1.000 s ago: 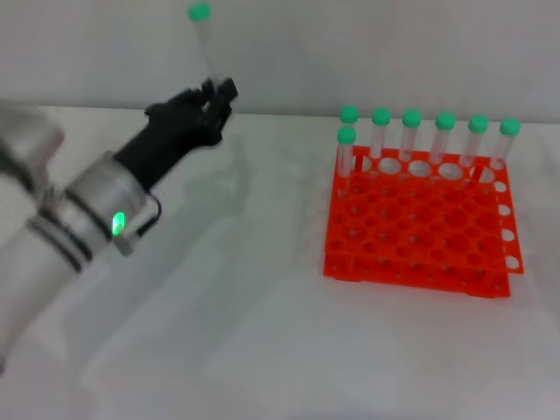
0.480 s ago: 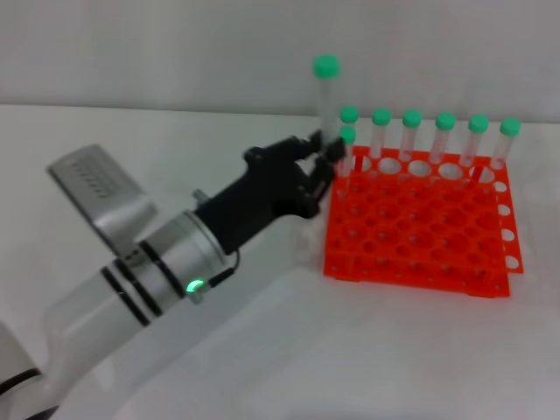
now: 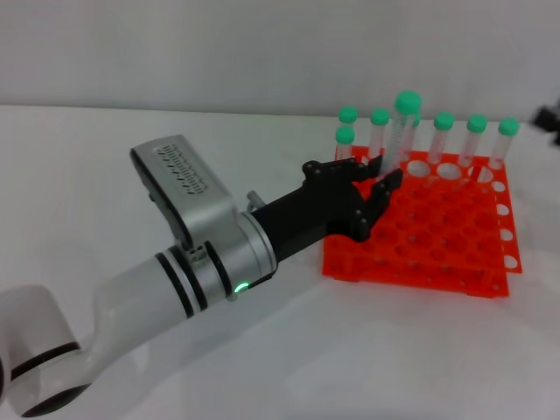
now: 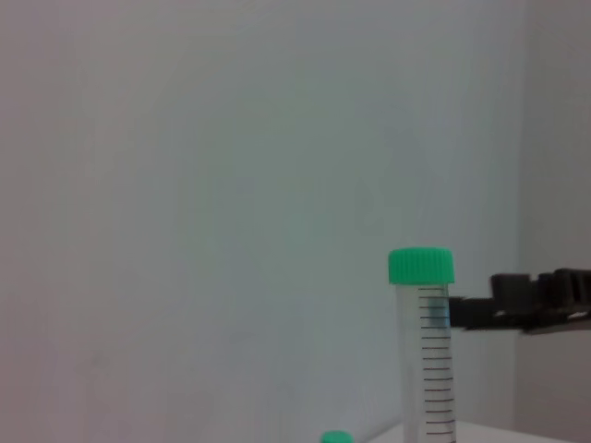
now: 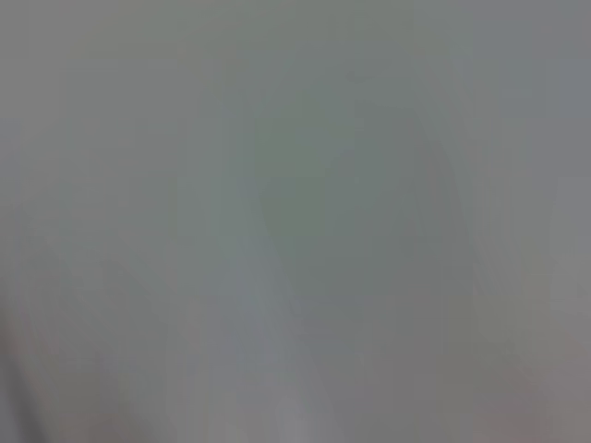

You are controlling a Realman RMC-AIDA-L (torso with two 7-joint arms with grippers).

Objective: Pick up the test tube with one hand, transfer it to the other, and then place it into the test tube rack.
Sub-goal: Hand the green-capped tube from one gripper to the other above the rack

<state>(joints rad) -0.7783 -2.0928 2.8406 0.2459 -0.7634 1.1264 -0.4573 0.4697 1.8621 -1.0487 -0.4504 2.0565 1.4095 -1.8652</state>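
My left gripper (image 3: 383, 180), black prongs on a white banded arm, is shut on the lower part of the test tube (image 3: 402, 136) and holds it upright over the back left part of the orange-red rack (image 3: 420, 241). The tube's green cap stands above the caps of the racked tubes. The left wrist view shows the same tube (image 4: 430, 369) upright, with the tip of the black right gripper (image 4: 540, 303) a little beyond it. In the head view only a black tip of the right gripper (image 3: 549, 119) shows, at the right edge. The right wrist view shows only blank grey.
Several green-capped tubes (image 3: 444, 133) stand in the rack's back row, and one more (image 3: 345, 144) at its left end. The rack sits on a white table (image 3: 367, 350). My left arm (image 3: 175, 280) lies across the table's front left.
My left arm has swung to the right with the tube, from the far left of the table to over the rack. The right gripper's tip has come into view at the right edge.
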